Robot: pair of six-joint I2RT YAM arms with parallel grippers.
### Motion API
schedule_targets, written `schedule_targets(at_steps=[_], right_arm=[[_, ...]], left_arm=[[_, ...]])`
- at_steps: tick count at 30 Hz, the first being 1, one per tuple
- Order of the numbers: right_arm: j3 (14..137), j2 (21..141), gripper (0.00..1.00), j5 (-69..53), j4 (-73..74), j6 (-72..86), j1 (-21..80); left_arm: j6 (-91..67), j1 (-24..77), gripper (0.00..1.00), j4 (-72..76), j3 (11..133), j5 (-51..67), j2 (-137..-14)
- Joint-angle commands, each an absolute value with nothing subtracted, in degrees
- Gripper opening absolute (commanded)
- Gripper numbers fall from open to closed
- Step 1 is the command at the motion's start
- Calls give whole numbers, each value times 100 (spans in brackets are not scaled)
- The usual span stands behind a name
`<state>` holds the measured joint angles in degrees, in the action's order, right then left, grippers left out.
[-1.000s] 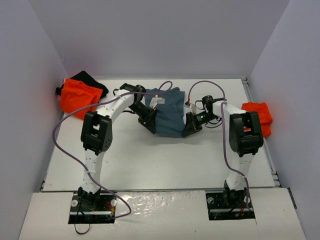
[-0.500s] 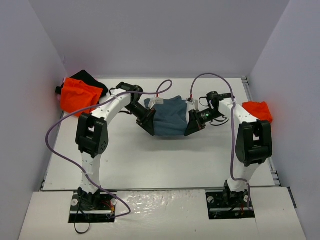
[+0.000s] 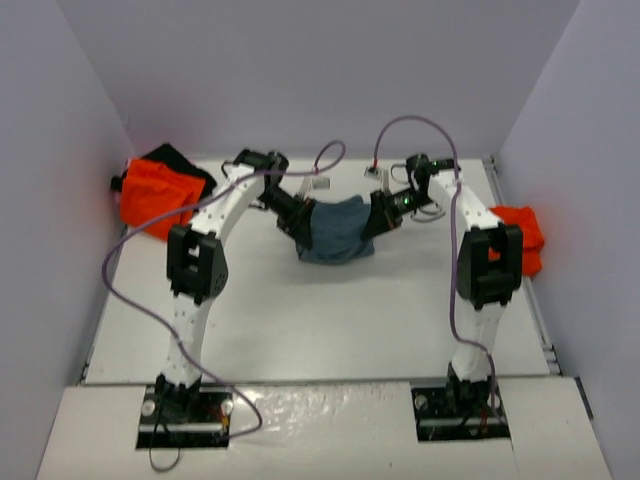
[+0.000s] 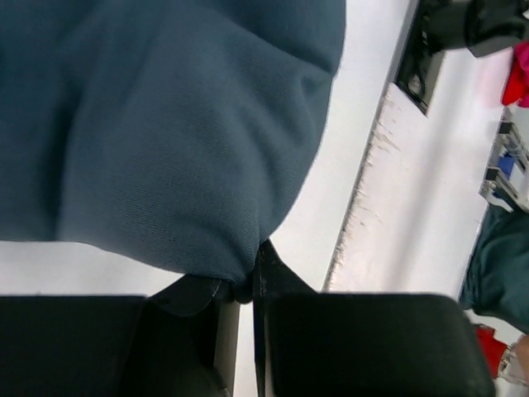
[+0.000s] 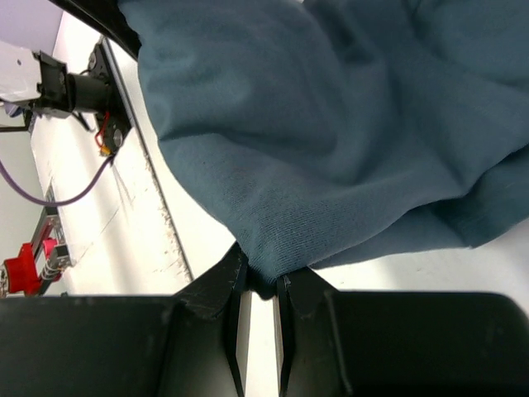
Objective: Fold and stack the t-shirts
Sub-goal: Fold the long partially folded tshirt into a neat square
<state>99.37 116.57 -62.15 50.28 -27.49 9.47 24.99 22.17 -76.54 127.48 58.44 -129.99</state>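
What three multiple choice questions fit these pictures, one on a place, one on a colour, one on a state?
1. Where is the black shirt? A) far left, by an orange shirt B) far right C) centre front
2. What colour is the held shirt? A) orange B) slate-blue C) black
3. The left fingers are: A) wide open B) shut on the held shirt C) out of view
Answers: A, seen behind the orange shirt; B, both wrist views show it; B, cloth is pinched between them.
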Motion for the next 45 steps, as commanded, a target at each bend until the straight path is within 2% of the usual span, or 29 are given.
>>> schedule_targets(at_steps=[1,7,22,23,24,25,26,27,30,33,34,36,38,40,41,42,43,44,45], right_arm=[[10365,12046,0,-6325,5099,-2728,973],[10710,12429,0,-6286,4852,-2600,982],[11146,12886,0,-5988,3949,-1888,879],[11167,12911,2,-5896,3801,-1726,879],[11154,12904,8,-5713,3537,-1491,881],[11122,12877,20,-5323,3224,-1361,890],[11081,12828,31,-4972,2940,-1231,894],[11042,12751,38,-4649,2720,-1125,886],[11118,12533,42,-3445,2181,-1116,905],[11374,12111,47,-2489,1996,-1149,927],[11478,12007,49,-2285,1963,-1170,944],[11602,11794,50,-2016,1959,-1296,964],[11601,11470,51,-1930,1951,-1363,994],[11459,11183,51,-2034,1960,-1404,1027],[11232,10943,44,-2088,1944,-1398,1053],[11139,10861,26,-2143,1936,-1378,1099],[11028,10759,14,-2248,1934,-1371,1153],[10905,10646,6,-2377,1929,-1365,1209],[10796,10578,3,-2505,1892,-1313,1254]], left_arm=[[2447,2046,0,-8550,14025,5773,-13568],[2217,1730,0,-8527,14957,5826,-14270],[1678,1252,0,-7709,15150,5927,-14529],[1590,1238,2,-7603,15192,5888,-14552],[1465,1218,10,-7510,15237,5829,-14570],[1414,1205,25,-7418,15328,5765,-14598],[1335,1190,34,-7332,15400,5700,-14619],[1235,1174,36,-7269,15449,5624,-14617],[1081,1116,51,-7058,15670,5143,-14388],[891,1035,52,-6585,15547,4768,-13894],[869,1023,55,-6453,15508,4647,-13686],[802,990,62,-6208,15414,4539,-13231],[739,971,63,-6169,15350,4616,-12957],[705,967,56,-6180,15212,4808,-12762],[638,975,52,-6154,14936,4857,-12672],[620,982,48,-6082,14820,4911,-12531],[597,996,46,-6004,14683,4945,-12425],[573,1013,45,-5936,14550,4967,-12350],[588,1036,41,-5950,14568,4982,-12354]])
